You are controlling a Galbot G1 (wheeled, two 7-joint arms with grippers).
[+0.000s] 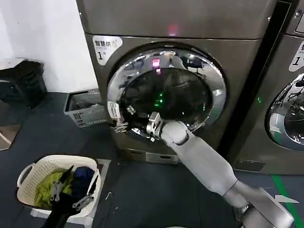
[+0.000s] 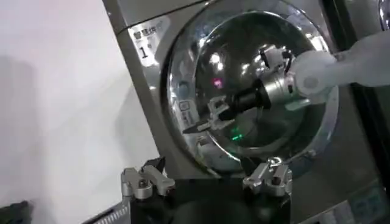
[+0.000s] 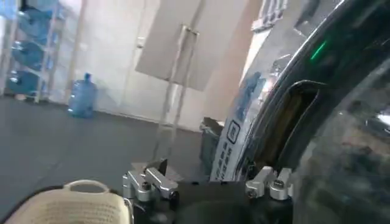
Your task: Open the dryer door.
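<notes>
Risk of slipping off the rim: right gripper (image 1: pixel 124 124) at the left edge of the dryer door (image 1: pixel 166 92), near the small white sticker (image 1: pixel 113 110), fingers parted wide, holding nothing firmly as far as can be judged. Door seemingly just cracked at that edge, chrome rim shiny and curved, so poor purchase likely if the fingers close on the outer curve instead of the handle recess (image 3: pixel 291 122). Possible also a pull along the wrong arc, against the hinge, with strain on the latch.

Left gripper (image 1: pixel 71 194) low at the robot's left, over the white laundry basket (image 1: pixel 29 172), fingers apart, idle.

Around: grey crate (image 1: pixel 85 110) on the floor just left of the machine, right in the swing path of the door if opened wide. Neighbouring machine (image 1: pixel 285 109) at the right, well away from the swing. Green and dark clothes (image 1: pixel 47 186) inside the basket.
</notes>
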